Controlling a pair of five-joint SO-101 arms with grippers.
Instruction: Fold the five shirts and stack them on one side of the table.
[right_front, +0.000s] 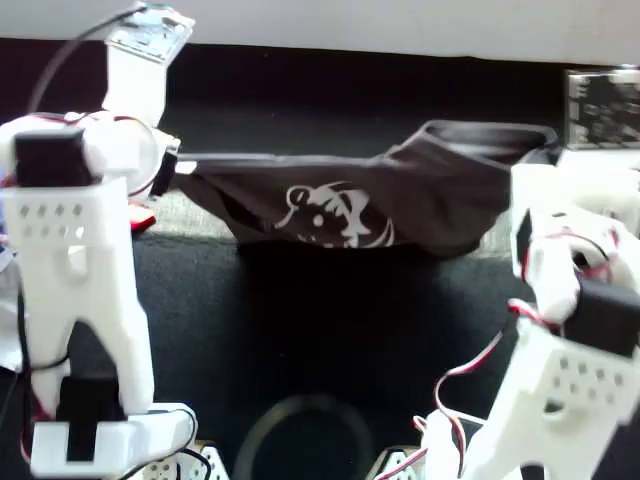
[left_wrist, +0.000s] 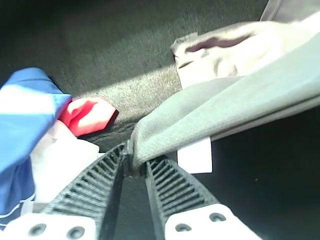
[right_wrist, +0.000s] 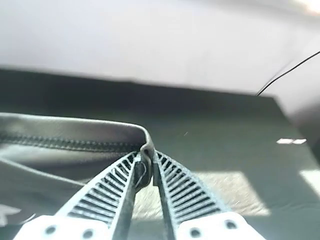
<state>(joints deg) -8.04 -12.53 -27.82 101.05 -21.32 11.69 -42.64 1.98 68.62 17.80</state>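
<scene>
A dark grey shirt (right_front: 400, 195) with a white printed figure hangs stretched above the black table (right_front: 330, 320), held up at both ends. My left gripper (left_wrist: 134, 156) is shut on one corner of the shirt (left_wrist: 220, 107); in the high view it sits at the left end (right_front: 176, 168). My right gripper (right_wrist: 146, 156) is shut on the hemmed edge of the shirt (right_wrist: 65, 142), at the right end (right_front: 545, 140) in the high view.
A heap of other shirts lies by the left arm: blue and white (left_wrist: 25, 115), red (left_wrist: 87, 115) and a pale one (left_wrist: 230, 50). A circuit board (right_front: 600, 105) is mounted on my right arm, at the back right. A white wall (right_wrist: 150, 40) runs behind the table.
</scene>
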